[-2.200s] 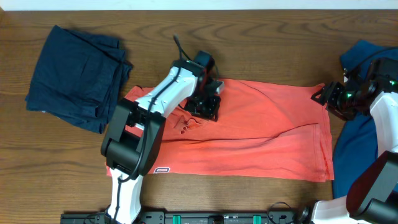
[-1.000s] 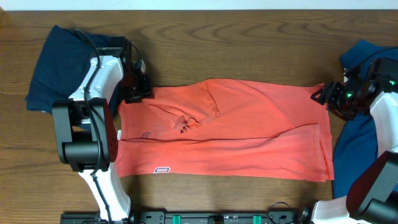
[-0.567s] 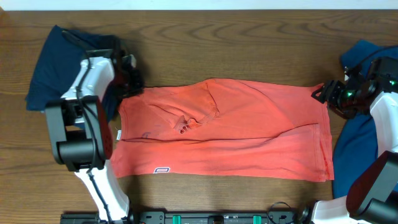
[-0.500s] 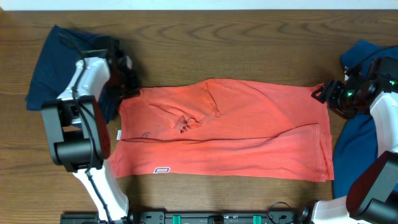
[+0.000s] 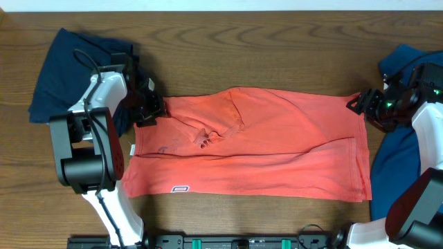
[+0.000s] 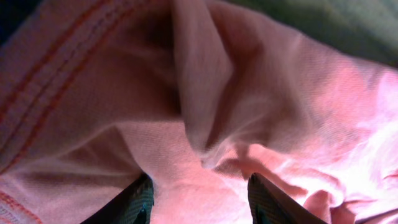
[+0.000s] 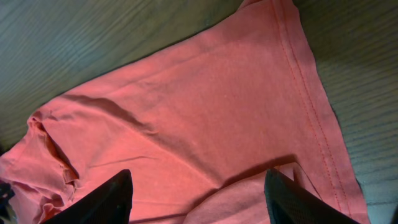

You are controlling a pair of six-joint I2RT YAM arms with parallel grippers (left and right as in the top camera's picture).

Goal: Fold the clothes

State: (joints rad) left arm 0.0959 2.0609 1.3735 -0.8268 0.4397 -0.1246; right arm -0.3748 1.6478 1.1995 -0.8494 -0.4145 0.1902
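- Red shirt (image 5: 277,149) lies spread on the table (image 5: 277,48), long axis running left to right between the arms.
- Left gripper (image 5: 147,109): jaws apart, at the far-left corner, on bunched fabric.
- Right gripper (image 5: 363,105): jaws apart, above the far-right corner.

Coral-red T-shirt (image 5: 277,145) with darker stitched hems; navy folded garment (image 5: 69,76); brighter blue garment (image 5: 391,166); brown wood-grain tabletop (image 5: 291,48).
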